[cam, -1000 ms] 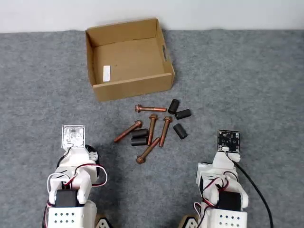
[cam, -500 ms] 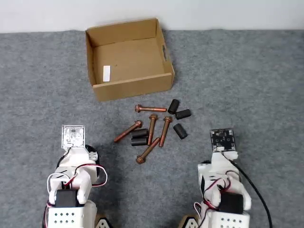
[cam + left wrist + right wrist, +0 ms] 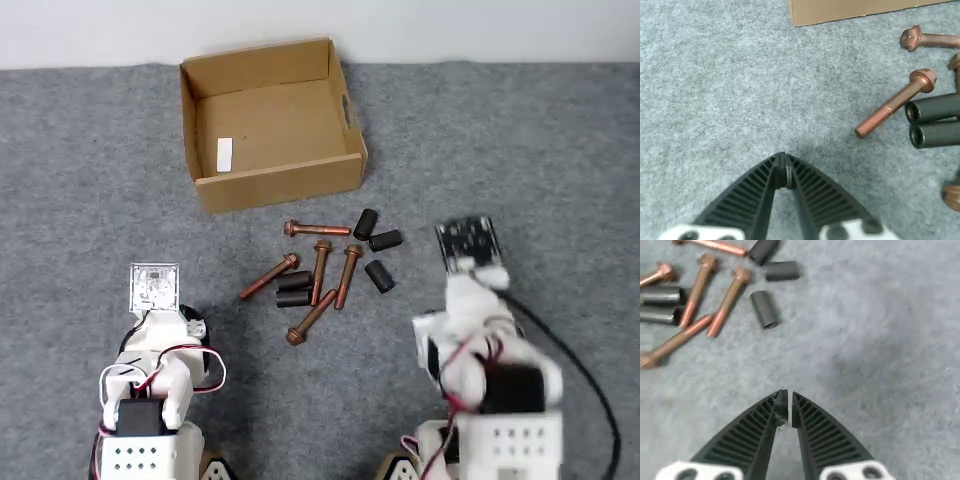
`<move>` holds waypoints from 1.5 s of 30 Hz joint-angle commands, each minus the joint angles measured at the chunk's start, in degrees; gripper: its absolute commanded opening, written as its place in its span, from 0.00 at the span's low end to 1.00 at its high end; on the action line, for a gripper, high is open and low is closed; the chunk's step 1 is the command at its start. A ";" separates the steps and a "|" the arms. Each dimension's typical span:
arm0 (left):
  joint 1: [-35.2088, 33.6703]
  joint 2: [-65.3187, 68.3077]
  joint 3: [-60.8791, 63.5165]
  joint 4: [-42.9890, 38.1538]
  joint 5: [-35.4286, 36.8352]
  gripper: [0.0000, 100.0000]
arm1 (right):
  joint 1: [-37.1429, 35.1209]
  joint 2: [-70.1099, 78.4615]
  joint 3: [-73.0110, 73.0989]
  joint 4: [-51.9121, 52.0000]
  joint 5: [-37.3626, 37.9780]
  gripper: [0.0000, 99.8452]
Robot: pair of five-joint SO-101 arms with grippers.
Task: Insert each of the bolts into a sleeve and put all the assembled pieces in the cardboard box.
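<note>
Black right gripper (image 3: 785, 406) above grey carpet (image 3: 880, 340)

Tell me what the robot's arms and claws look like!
The left arm and right arm are white plastic with black motors and looping red, white and black wires. The right one trails a thick black cable. The left gripper and right gripper have black, ribbed, pointed fingers on white bases.

Bolts (image 3: 320, 270) and sleeves (image 3: 380, 276) before cardboard box (image 3: 280, 186)

Grey carpet (image 3: 560, 150), white wall (image 3: 320, 25) behind.
</note>
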 commanded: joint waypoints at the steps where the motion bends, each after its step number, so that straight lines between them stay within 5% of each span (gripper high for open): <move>1: -0.09 -0.62 -0.31 -0.09 0.26 0.00 | -3.82 12.79 -12.57 2.59 -1.05 0.01; 13: -0.09 -0.62 -0.31 -0.09 0.26 0.00 | -13.32 42.95 -28.92 2.24 -0.88 0.01; 20: -0.09 -0.62 -0.31 -0.09 0.26 0.00 | -13.23 60.62 -40.88 2.15 2.29 0.23; 45: -0.09 -0.62 -0.31 -0.09 0.26 0.00 | -10.15 95.52 -58.20 -5.76 11.08 0.17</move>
